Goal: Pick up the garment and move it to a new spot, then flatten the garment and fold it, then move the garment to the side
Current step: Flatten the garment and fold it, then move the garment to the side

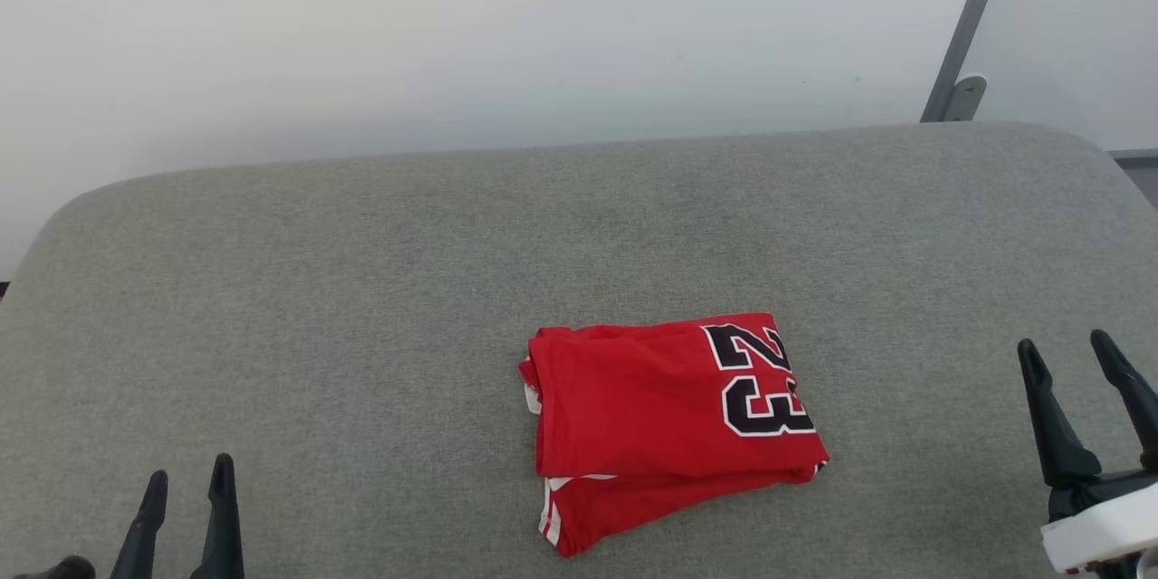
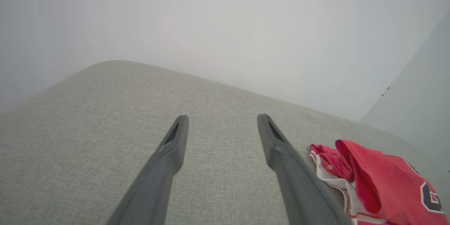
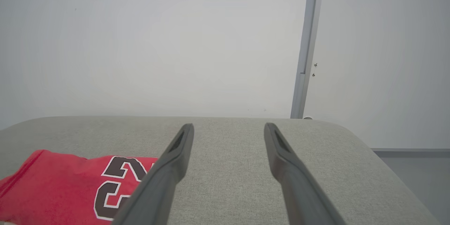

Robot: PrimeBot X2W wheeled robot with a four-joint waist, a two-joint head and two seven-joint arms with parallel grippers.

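The left gripper hovers low over the grey cushioned surface, its two fingers spread wide with nothing between them. The garment lies to its right and a little ahead of its tips, well apart from them, as a folded red packet.

From here the likely failure is a pinch that catches the top layer alone. The loose rolled edges and the white sleeve trim on the side facing the left gripper would then peel up and the fold would spill open. A one-sided pull could also drag the packet and skew it.

The packet's long axis seems to run roughly from one gripper toward the other, slightly skewed. The "23" lies sideways at the end nearer the right gripper, the 2 farther out than the 3.

The right gripper is likewise spread wide and empty, with the garment off to its left, not touching.
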